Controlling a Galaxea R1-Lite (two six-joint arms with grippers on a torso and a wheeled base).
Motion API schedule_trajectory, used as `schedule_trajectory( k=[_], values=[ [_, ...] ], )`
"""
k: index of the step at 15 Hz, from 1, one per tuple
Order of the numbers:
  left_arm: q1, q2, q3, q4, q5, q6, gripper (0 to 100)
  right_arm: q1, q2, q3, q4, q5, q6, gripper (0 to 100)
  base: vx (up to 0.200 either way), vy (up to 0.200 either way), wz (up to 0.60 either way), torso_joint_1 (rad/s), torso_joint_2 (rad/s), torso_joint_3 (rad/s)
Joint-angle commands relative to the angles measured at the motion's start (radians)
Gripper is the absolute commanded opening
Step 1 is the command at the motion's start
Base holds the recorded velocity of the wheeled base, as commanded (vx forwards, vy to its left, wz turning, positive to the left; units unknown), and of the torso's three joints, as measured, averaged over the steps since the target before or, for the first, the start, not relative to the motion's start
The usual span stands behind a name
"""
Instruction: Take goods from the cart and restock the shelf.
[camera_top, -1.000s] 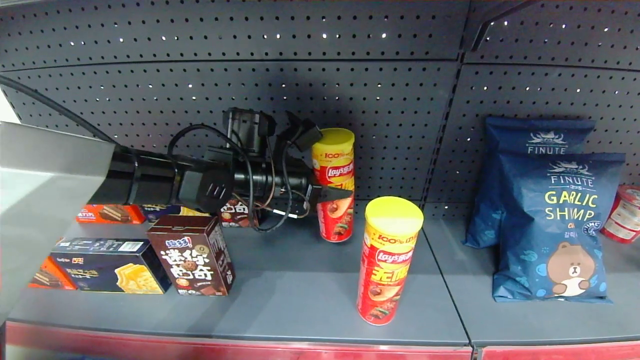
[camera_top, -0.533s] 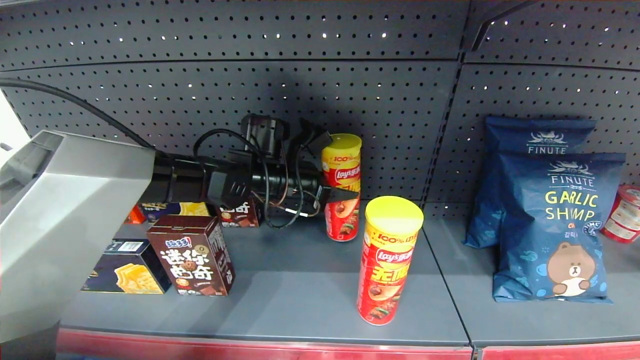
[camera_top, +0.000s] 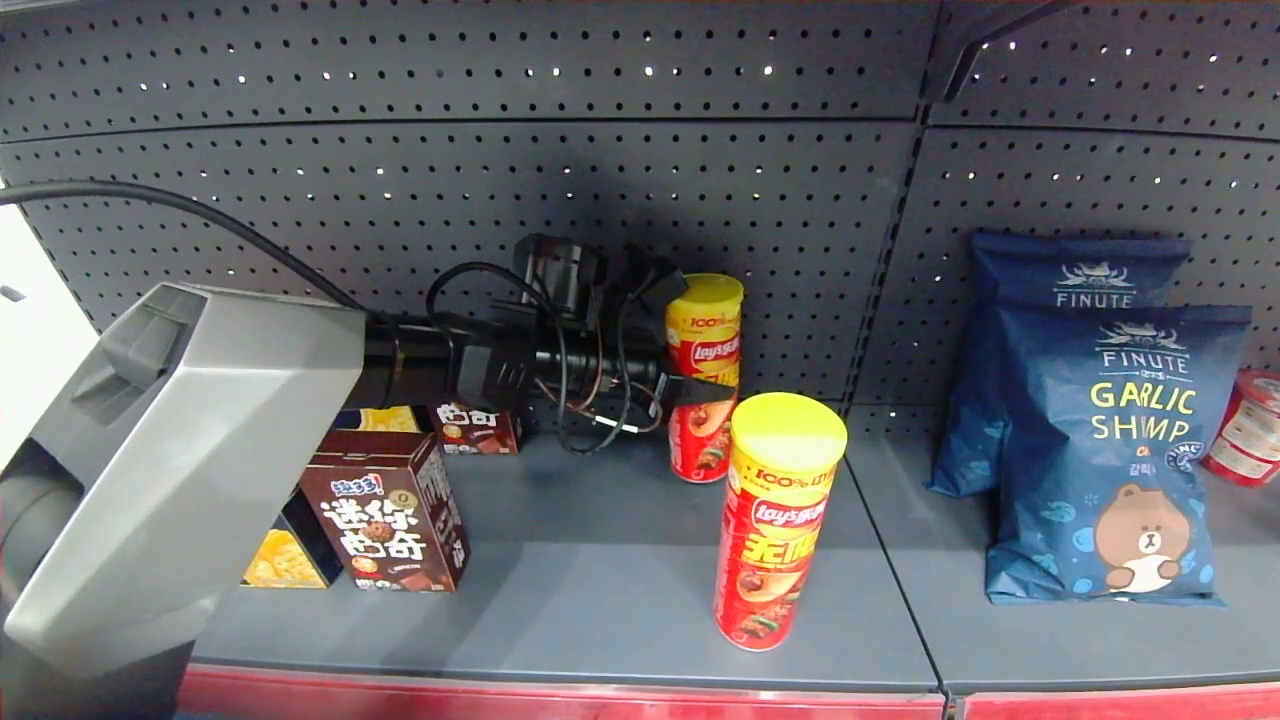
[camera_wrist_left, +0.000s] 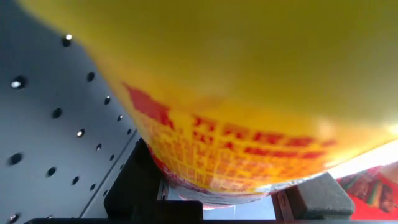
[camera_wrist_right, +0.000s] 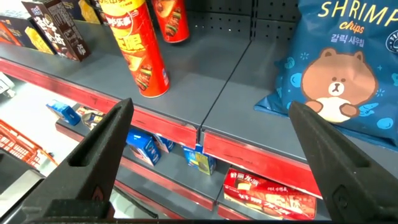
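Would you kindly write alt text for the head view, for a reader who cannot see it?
The left gripper clasps an upright red-and-yellow cylindrical chip can near the back of a grey metal shelf. A second matching can stands nearer the front; a brown cardboard biscuit box stands to the left and two dark blue snack bags to the right.

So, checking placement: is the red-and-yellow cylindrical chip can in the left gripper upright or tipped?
Upright: the chip can stands with its yellow lid on top, the left gripper clamped round its middle.

Shop: pegboard-backed shelf (camera_top: 600, 585) stocked with crisp tubes (camera_top: 775, 520), snack bags (camera_top: 1100, 460)
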Motion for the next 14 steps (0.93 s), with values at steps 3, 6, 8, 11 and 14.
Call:
schedule_trajectory(
  k=[3,6,8,11,14],
  values=[
    [-0.002,0.013,-0.009,-0.001,0.001,0.000,0,0.000,0.002,0.002,0.000,0.001,0.000,100,0.000,0.000,0.00,0.000,0.00,0.000],
    [-0.002,0.023,-0.007,-0.001,0.001,0.041,0,0.000,0.002,0.003,0.000,0.001,0.000,100,0.000,0.000,0.00,0.000,0.00,0.000],
    [-0.003,0.031,-0.009,-0.001,0.001,0.047,0,0.000,0.002,0.003,0.000,0.001,0.000,100,0.000,0.000,0.00,0.000,0.00,0.000],
    [-0.008,0.034,-0.009,-0.001,0.001,0.047,100,0.000,0.002,0.000,0.001,-0.001,0.000,100,0.000,0.000,0.00,0.000,0.00,0.000],
    [-0.008,0.033,-0.013,-0.001,0.001,0.046,100,0.000,0.002,0.006,0.001,-0.001,0.000,100,0.000,0.000,0.00,0.000,0.00,0.000]
  ],
)
